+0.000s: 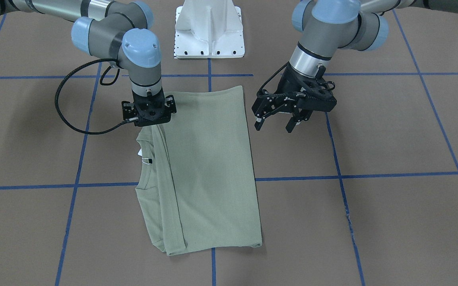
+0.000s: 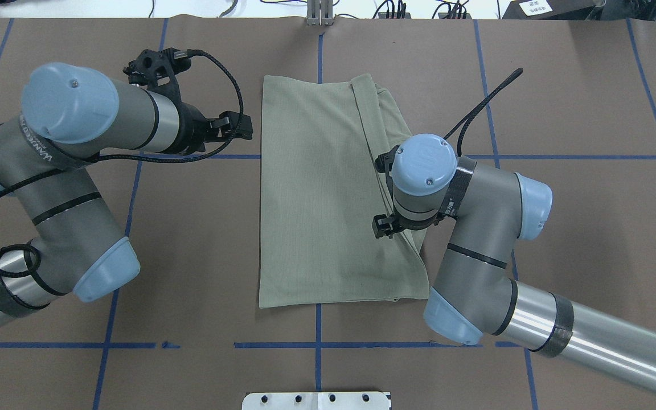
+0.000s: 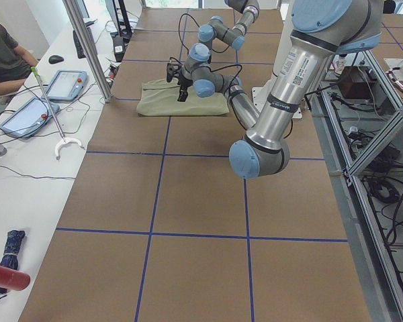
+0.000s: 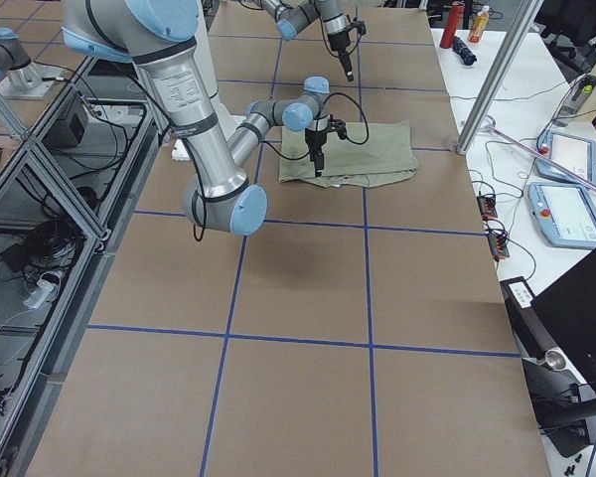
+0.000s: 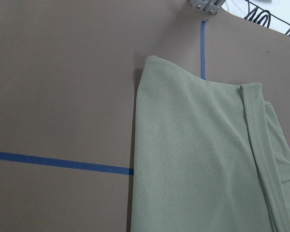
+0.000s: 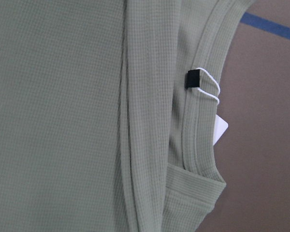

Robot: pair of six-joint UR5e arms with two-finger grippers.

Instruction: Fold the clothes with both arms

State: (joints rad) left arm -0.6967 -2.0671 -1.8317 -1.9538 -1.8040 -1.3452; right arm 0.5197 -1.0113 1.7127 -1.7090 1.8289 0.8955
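Sage-green shirt (image 1: 213,167) lies folded lengthwise on the brown table (image 1: 392,131). Left gripper (image 1: 275,126) hangs just beside its edge, fingers spread and holding nothing. Right gripper (image 1: 149,119) points down at the collar-side fold (fingers spread, holding nothing). White hang tag (image 6: 220,129) sits by the neck.

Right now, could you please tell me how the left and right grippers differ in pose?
The left gripper hangs beside the shirt, over bare table; the right gripper is over the shirt's edge. The left tilts, fingers apart; the right points straight down, fingers also apart. Both are black.
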